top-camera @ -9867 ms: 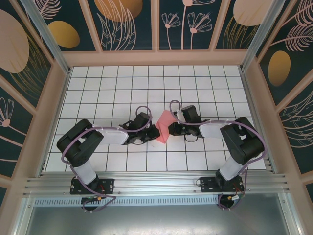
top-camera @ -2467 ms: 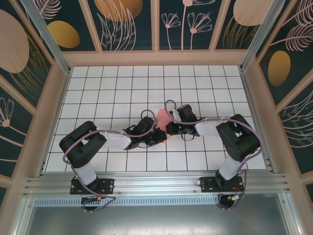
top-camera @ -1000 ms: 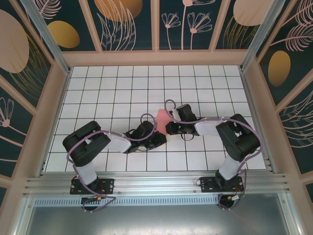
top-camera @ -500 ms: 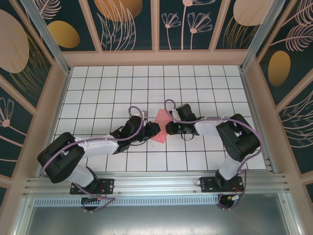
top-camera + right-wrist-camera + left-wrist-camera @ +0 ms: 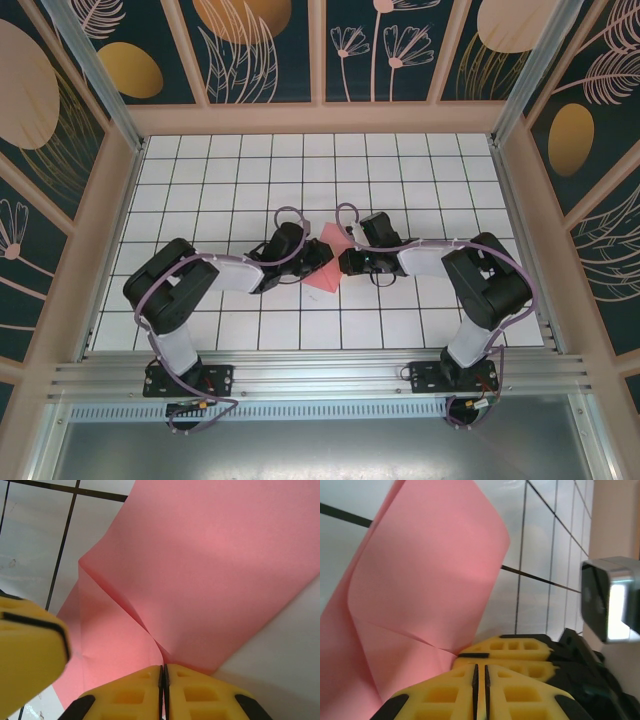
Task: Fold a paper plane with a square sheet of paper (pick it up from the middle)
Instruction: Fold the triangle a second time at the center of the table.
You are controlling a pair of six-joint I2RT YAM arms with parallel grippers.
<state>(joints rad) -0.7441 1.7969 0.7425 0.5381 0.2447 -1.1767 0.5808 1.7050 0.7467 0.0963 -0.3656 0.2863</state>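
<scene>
The thin, creased salmon-pink square sheet of paper [image 5: 326,270] sits mid-frame in the top view, with the left pincer [image 5: 480,668] above it and the right pincer [image 5: 163,668] down at it, both nearly closed. Uneven pulling could tear it, or slip an edge free.

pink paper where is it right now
Top external view: the pink paper is at the middle of the table, with the left gripper above it and the right gripper down at it.
</scene>
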